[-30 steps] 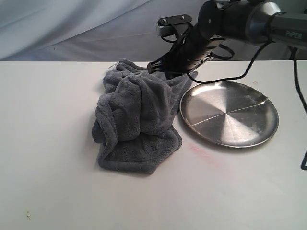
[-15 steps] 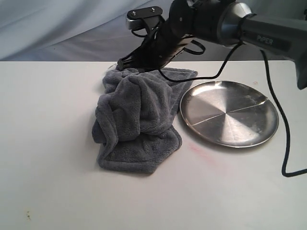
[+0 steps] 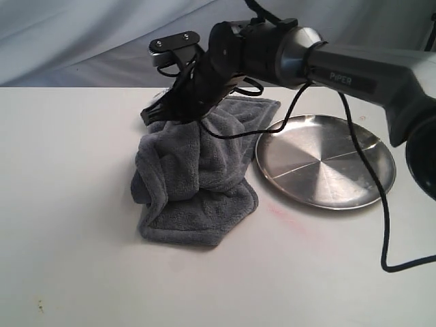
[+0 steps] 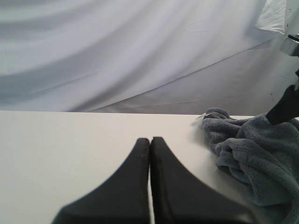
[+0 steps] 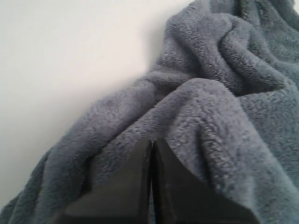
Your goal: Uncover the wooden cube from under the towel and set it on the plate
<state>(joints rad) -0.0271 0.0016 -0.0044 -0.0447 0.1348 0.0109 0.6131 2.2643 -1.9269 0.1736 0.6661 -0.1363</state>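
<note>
The dark grey towel (image 3: pixel 194 177) lies bunched in thick folds left of the shiny steel plate (image 3: pixel 325 163), which holds nothing. The wooden cube is hidden. My right gripper (image 3: pixel 151 116) has reached across to the towel's far left corner. In the right wrist view it (image 5: pixel 152 141) is shut, tips low against the plush folds (image 5: pixel 219 93), with no cloth showing between the jaws. My left gripper (image 4: pixel 150 138) is shut and empty above bare table, the towel (image 4: pixel 257 149) off to one side. It does not show in the exterior view.
The right arm (image 3: pixel 327 65) and its cable (image 3: pixel 361 170) stretch over the plate's far side and across it. A grey-white cloth backdrop (image 3: pixel 102 41) rises behind the table's far edge. Bare white tabletop (image 3: pixel 68 225) lies left of and in front of the towel.
The right arm has swept leftward along the towel's far edge, from beside the plate to the towel's far left corner. The towel's heap has barely shifted.
</note>
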